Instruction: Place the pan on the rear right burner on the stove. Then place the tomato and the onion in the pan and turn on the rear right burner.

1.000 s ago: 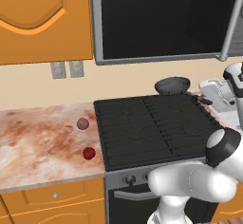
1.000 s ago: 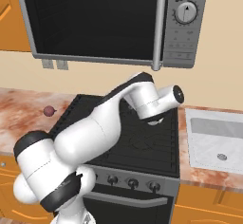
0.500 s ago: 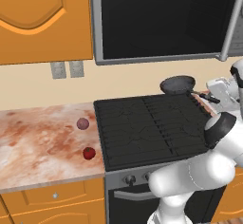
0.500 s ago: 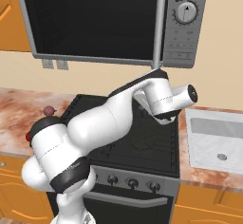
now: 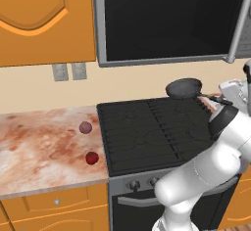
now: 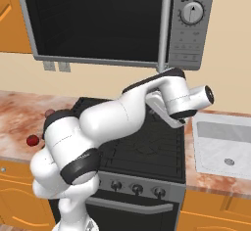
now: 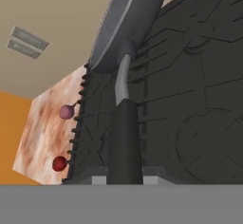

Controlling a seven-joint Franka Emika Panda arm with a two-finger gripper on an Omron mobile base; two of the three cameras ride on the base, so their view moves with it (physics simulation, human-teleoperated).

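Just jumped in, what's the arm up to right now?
The arm holds the pan by its handle, jaws shut on it, above the stove's back right corner and not yet set on the grates. The tomato and onion sit apart on the counter left of the stove.

Even, soft light; perhaps slightly blurred

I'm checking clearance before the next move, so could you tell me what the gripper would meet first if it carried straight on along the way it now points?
The gripper is shut on the pan by its handle, so the pan leads. Straight ahead it would probably meet the beige wall behind the stove; depth is unclear.
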